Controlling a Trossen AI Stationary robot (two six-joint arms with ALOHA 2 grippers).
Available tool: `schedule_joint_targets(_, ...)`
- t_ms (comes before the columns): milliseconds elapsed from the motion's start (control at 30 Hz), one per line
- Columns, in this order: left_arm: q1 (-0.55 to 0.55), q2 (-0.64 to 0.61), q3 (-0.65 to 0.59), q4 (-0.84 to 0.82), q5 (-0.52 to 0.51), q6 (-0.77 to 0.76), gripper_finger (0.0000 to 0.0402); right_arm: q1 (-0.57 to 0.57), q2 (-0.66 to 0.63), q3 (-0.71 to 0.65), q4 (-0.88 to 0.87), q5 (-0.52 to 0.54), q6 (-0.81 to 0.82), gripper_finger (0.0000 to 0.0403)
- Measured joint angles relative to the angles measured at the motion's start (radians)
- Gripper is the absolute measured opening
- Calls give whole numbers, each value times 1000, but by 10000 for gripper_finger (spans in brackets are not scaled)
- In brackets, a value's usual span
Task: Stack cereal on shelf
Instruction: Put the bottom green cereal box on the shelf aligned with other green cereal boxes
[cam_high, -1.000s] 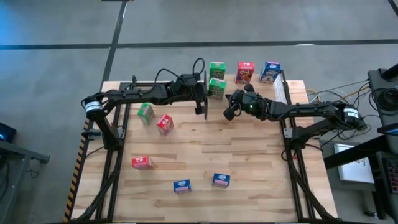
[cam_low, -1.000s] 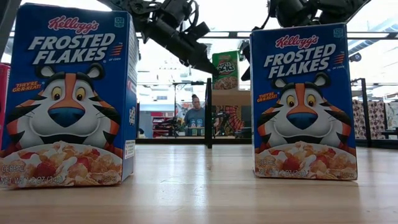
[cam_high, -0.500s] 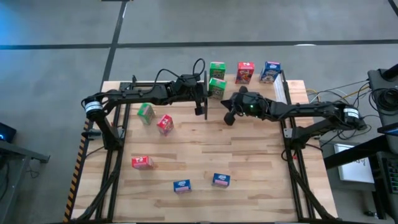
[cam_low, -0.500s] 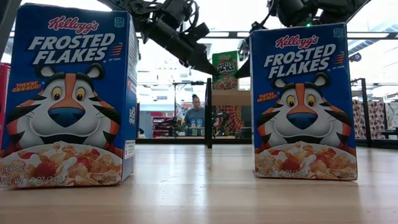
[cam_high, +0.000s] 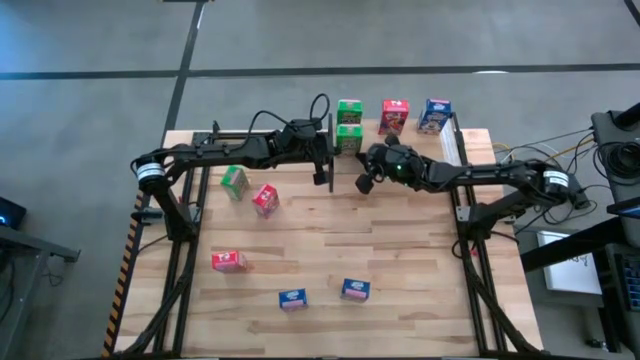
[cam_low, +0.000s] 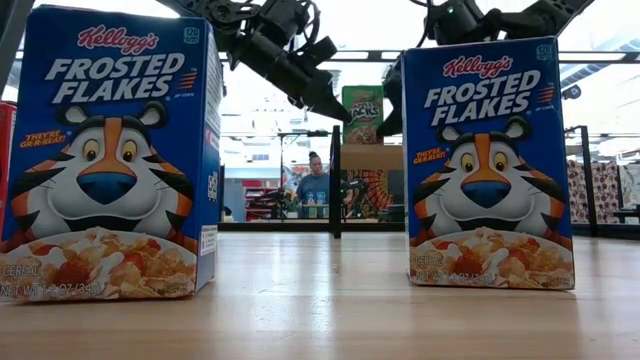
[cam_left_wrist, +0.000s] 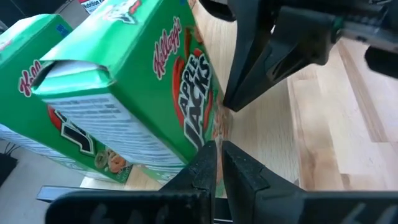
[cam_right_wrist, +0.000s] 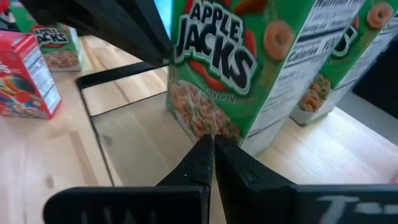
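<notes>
**Right gripper closes in on the green box**

Over the last second the right gripper (cam_high: 366, 172) has moved toward the shelf (cam_high: 330, 150) and the near green box (cam_high: 348, 139). In the high view its head sat clear of that box, toward the table's middle; now it lies just beside it. The box itself has shifted slightly toward the far edge, ending up tight in front of the other green box (cam_high: 349, 109). In the low view the right arm's dark bulk above the right-hand blue box (cam_low: 487, 160) has moved left, and its finger now reaches the green box's edge.
</notes>
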Motion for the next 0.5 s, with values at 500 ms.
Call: schedule_joint_targets(500, 11, 0, 0, 17, -98, 5, 7, -11, 17, 9, 4, 0, -7, 9)
